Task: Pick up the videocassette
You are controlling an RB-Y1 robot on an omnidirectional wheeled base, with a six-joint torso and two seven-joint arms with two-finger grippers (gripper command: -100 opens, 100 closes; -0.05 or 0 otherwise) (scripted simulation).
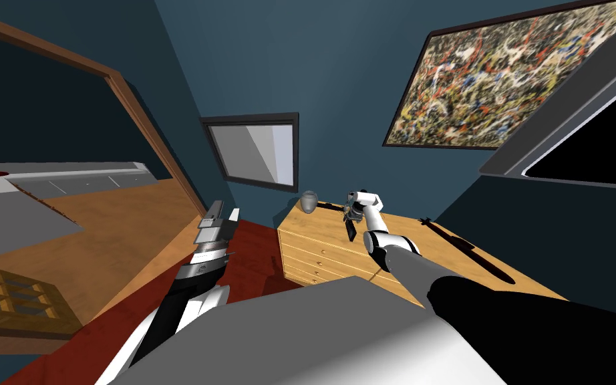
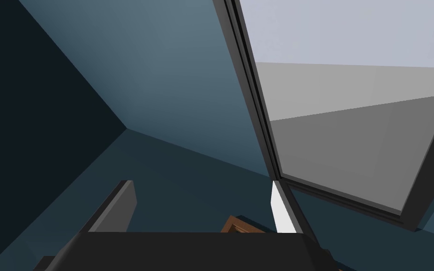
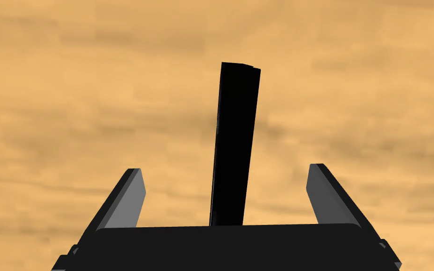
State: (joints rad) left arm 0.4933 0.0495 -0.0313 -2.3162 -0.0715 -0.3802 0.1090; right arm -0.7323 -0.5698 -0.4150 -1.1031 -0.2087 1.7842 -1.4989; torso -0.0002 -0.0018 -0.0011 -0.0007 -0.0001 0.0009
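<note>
The videocassette [image 3: 235, 141] is a thin black slab on the light wooden dresser top [image 3: 70, 94]. It runs lengthwise away from my right gripper [image 3: 225, 169], between the two fingers. Those fingers stand wide apart and open, touching neither side of it. In the head view the right gripper [image 1: 351, 220] points down at the videocassette [image 1: 351, 231] near the dresser's [image 1: 313, 234] back. My left gripper [image 1: 224, 215] is held up over the red floor left of the dresser, open and empty, its fingers [image 2: 117, 207] spread.
A grey vase [image 1: 309, 200] stands at the dresser's back left corner, with a thin black item [image 1: 330, 206] beside it. A long black object [image 1: 470, 252] lies along the dresser's right side by the wall. Drawers [image 1: 313, 264] face the red floor. A doorway [image 1: 66, 134] opens at left.
</note>
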